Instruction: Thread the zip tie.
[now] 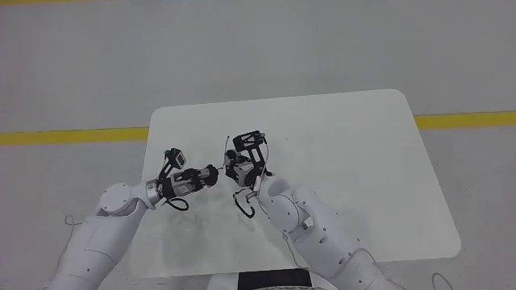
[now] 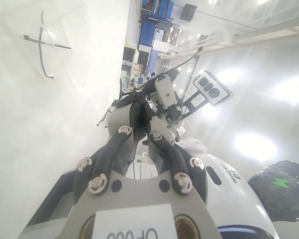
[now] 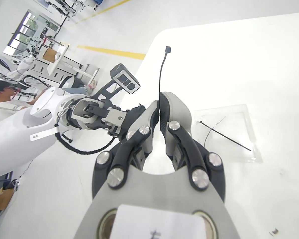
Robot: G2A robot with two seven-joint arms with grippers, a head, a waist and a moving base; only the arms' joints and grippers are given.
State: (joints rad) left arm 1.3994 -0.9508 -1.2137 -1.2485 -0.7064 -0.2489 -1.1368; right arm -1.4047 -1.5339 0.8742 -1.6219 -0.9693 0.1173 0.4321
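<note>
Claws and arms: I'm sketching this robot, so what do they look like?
The left arm and right arm are smooth white shells. The left claw and right claw have grey fingers, black pads, black links and silver rivets. A black cable loops at the left wrist.

Thin black zip tie [image 3: 161,73], slightly curved, pinched in right gripper [image 3: 159,108], head end free.

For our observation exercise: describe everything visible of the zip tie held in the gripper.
The zip tie is a thin black plastic-looking strap, slightly curved, ending in a small square head, unthreaded. It juts out from the shut right gripper, pinched between its pads, above the white table. Its lower end is hidden.
</note>
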